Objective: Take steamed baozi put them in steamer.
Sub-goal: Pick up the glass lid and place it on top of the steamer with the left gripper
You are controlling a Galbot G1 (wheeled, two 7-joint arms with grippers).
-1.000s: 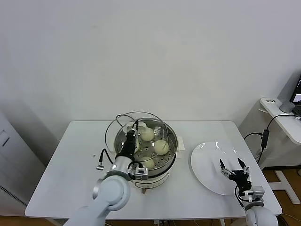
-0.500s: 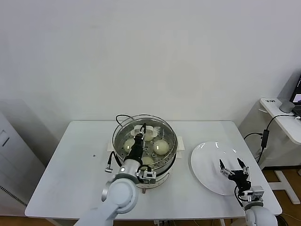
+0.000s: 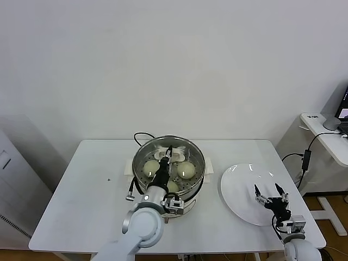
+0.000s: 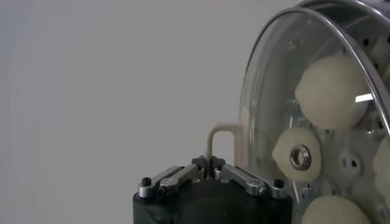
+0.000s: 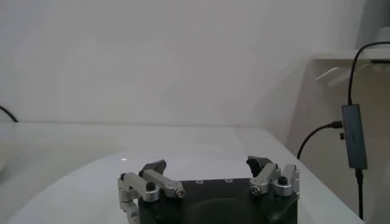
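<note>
I am holding the left pincer (image 3: 169,151) clamped on the white handle (image 4: 220,141) of the glass lid (image 3: 168,155); the wrist view is showing both jaws pinched together with the handle's loop standing between them. The lid is sitting level over the steamer (image 3: 187,196), its metal rim lining up with the pot's rim all round. I cannot tell whether it is fully seated.

Through the glass I am counting the steamed baozi (image 3: 185,169) lying on the perforated tray: one at about 9 o'clock of the pot, one at 3 o'clock, one at 6 o'clock partly hidden behind my left arm, and a paler one at 12 o'clock just under the handle. The left wrist view is showing four of them (image 4: 333,91) pressed close under the glass.

The steamer is standing at the middle of the white surface (image 3: 81,201), with a black cord (image 3: 142,135) looping away at its 11 o'clock.

At 3 o'clock of the steamer, well apart from it, the white plate (image 3: 242,187) is lying flat. My right pincer (image 3: 270,192) is hanging over the plate's 5 o'clock edge, jaws spread wide and gripping nothing.
</note>
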